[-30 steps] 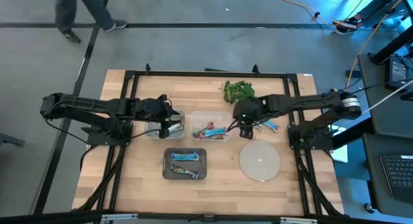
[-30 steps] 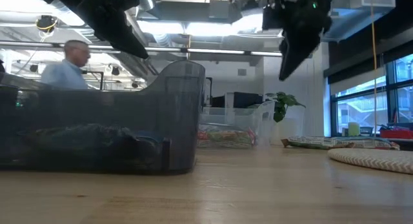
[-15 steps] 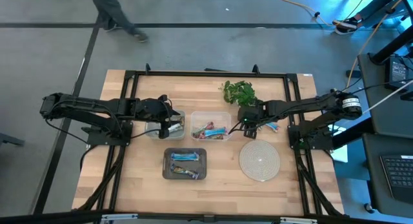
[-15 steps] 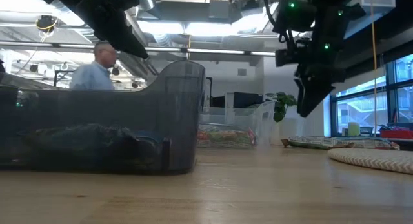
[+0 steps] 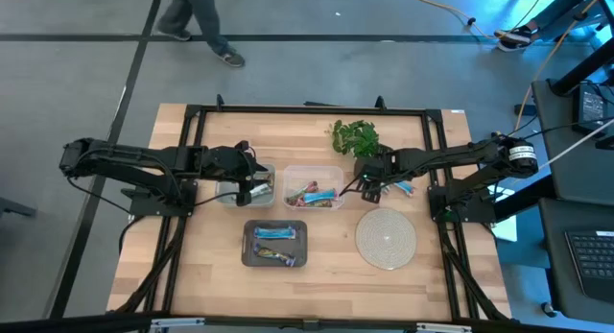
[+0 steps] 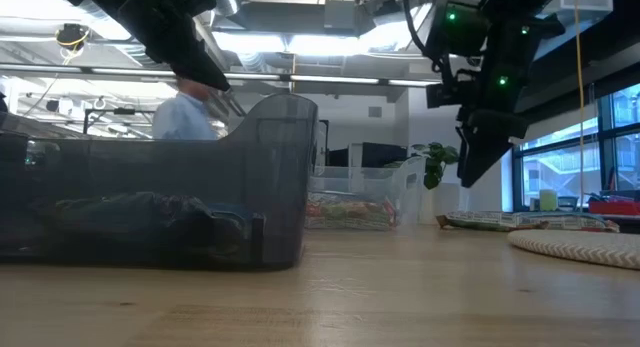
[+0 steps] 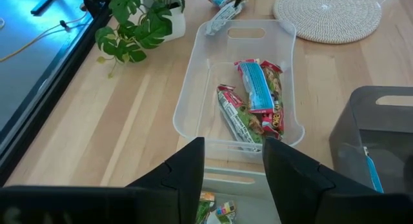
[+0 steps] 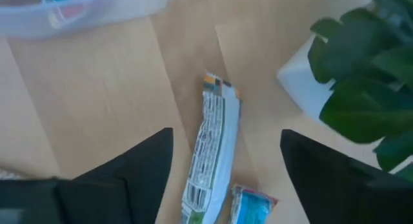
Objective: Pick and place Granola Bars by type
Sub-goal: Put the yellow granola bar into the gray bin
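Note:
My right gripper (image 8: pixel 226 179) (image 5: pixel 369 188) is open and hangs low over the table right of the middle bin. Its fingers stand on either side of a silver-yellow bar (image 8: pixel 211 153) without touching it. That bar lies flat on the wood, and a blue bar (image 8: pixel 250 208) lies beside it; both show as loose bars (image 5: pixel 399 187) in the high view. My left gripper (image 7: pixel 233 179) (image 5: pixel 251 189) is open and empty above the left clear bin, where silver-yellow bars (image 7: pixel 213 208) lie. Green-and-red bars (image 7: pixel 255 108) lie in the middle clear bin (image 5: pixel 312 170). Blue bars (image 5: pixel 273 235) lie in the dark bin (image 5: pixel 275 261).
A potted leafy plant (image 5: pixel 353 136) stands just beyond my right gripper, its white pot (image 8: pixel 303 82) close to the loose bars. The round woven mat (image 5: pixel 386 237) lies on the near side of them. A person (image 5: pixel 197 21) walks on the floor past the table's far edge.
My right gripper has moved down and a little toward the table's right, from beside the middle bin toward the loose bars, and is now low over them. The left arm kept still. The person beyond the far edge has walked to the right.

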`<act>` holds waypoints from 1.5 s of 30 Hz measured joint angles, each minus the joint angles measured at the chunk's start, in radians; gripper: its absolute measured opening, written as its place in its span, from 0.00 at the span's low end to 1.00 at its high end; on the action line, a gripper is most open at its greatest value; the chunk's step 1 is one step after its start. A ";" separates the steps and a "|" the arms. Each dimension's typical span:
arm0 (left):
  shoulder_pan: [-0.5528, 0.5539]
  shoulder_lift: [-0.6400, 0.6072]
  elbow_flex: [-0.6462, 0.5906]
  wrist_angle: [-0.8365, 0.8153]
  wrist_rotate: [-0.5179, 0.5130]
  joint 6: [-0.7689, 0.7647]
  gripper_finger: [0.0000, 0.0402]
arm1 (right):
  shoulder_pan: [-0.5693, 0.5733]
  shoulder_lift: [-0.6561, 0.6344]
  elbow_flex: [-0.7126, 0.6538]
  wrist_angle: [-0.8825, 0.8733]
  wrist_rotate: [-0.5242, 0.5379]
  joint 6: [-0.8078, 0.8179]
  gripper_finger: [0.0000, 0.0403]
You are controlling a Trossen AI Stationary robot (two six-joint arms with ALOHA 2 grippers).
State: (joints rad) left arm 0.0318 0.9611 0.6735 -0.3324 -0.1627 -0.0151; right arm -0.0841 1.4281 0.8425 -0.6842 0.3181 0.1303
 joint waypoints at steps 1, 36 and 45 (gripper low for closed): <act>0.000 0.000 0.000 0.000 0.000 0.000 0.37 | 0.000 0.000 0.000 0.007 -0.001 0.004 0.73; 0.000 0.000 0.000 0.000 0.000 0.002 0.37 | -0.162 0.246 0.005 0.053 -0.195 0.023 0.67; 0.000 0.000 0.000 0.000 0.000 0.002 0.38 | -0.164 0.244 0.003 0.056 -0.198 0.022 0.57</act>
State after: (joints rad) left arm 0.0317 0.9611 0.6739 -0.3325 -0.1629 -0.0135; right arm -0.2480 1.6718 0.8455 -0.6279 0.1202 0.1524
